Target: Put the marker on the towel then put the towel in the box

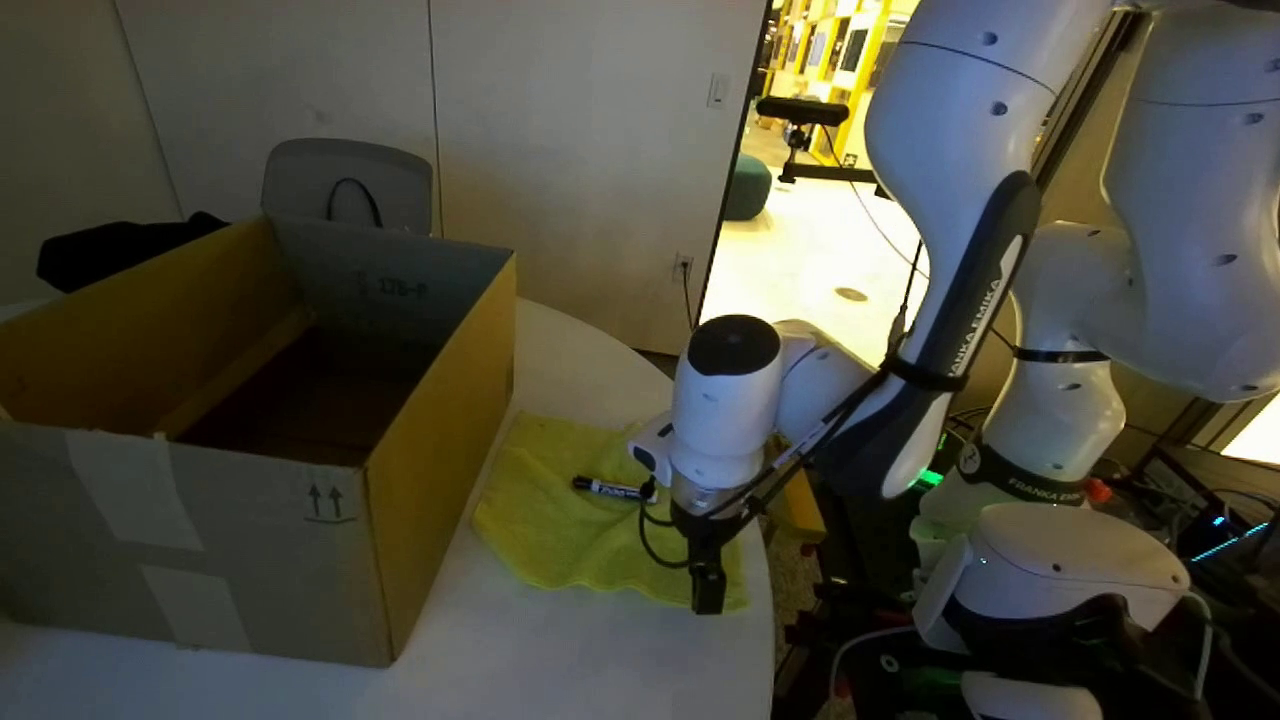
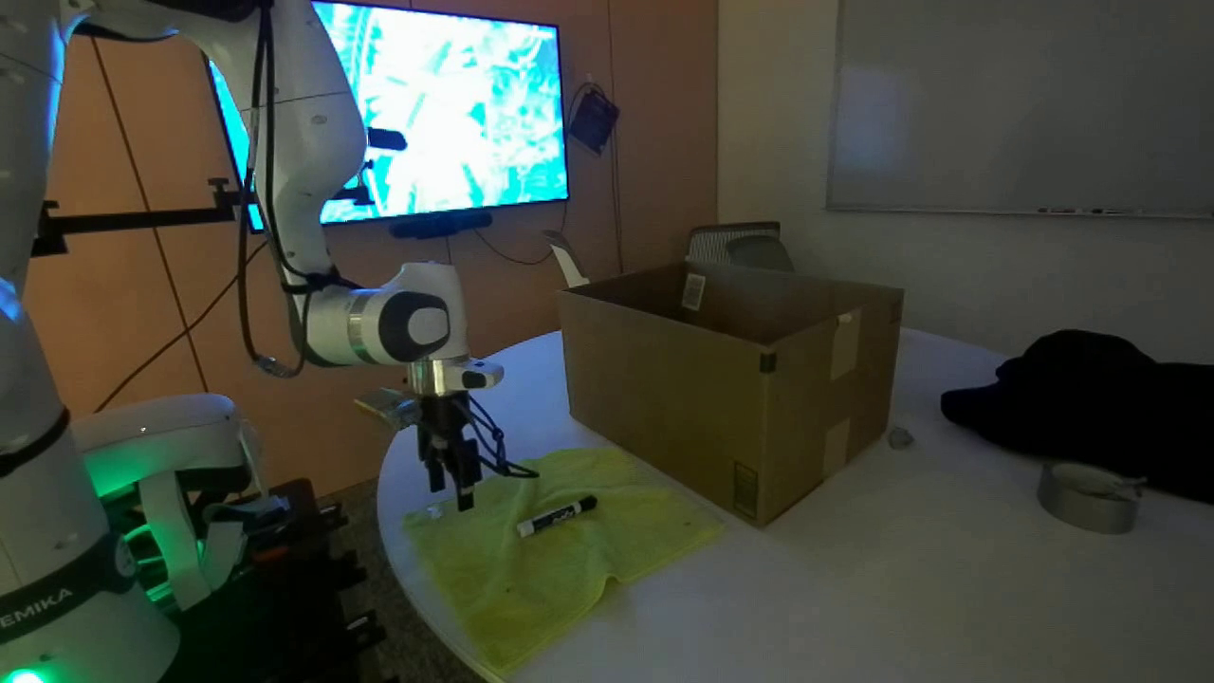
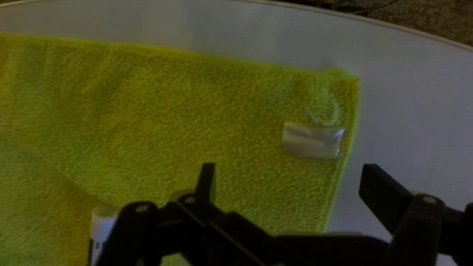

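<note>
The yellow-green towel lies spread on the white table beside the cardboard box. On its cloth rests the black-and-white marker, lying flat and apart from my gripper. In the wrist view the marker's pale end shows at lower left, partly covered by the gripper's linkage. My gripper stands open above a towel corner with a white tag. One finger shows over the towel, the other over bare table past its edge. Nothing is between them. The box stands upright with its top open.
The round table's edge runs close behind the towel. A roll of tape, a small crumpled piece and a black cloth item lie on the box's far side from the arm. The tall box wall rises near the towel.
</note>
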Available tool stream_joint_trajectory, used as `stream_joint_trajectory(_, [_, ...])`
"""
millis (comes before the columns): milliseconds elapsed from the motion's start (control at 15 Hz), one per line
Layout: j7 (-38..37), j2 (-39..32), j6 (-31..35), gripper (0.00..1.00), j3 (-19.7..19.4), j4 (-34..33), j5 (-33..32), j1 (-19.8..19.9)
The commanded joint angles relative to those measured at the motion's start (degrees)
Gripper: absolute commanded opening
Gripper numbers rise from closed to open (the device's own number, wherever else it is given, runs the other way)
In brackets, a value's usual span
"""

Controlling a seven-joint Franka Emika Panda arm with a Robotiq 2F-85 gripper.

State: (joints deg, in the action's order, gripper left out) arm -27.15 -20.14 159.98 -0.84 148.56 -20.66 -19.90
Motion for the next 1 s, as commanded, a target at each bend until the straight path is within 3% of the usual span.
stream_joint_trajectory(0, [-0.98,-1.47,2.91,1.0,-2.91,0.45,-3.09,-4.15])
stream_joint_trajectory(467, [1.55,-5.03,5.12,1.0,-4.44,-0.64,-2.07,-6.0])
stream_joint_trajectory(533, [2.22,-5.3,5.56,0.94,-4.24,-0.64,-1.68,-5.64])
stream_joint_trajectory(600, [2.85,-5.43,5.63,0.76,-3.99,-0.65,-1.22,-5.31])
stream_joint_trajectory(667, [3.49,-5.45,5.68,0.7,-3.76,-0.59,-0.76,-4.98])
stream_joint_trajectory(733, [4.42,-5.35,5.72,0.7,-3.44,-0.47,-0.37,-4.53])
stream_joint_trajectory(933, [5.68,-4.75,5.53,0.45,-3.44,-0.31,0.36,-4.09])
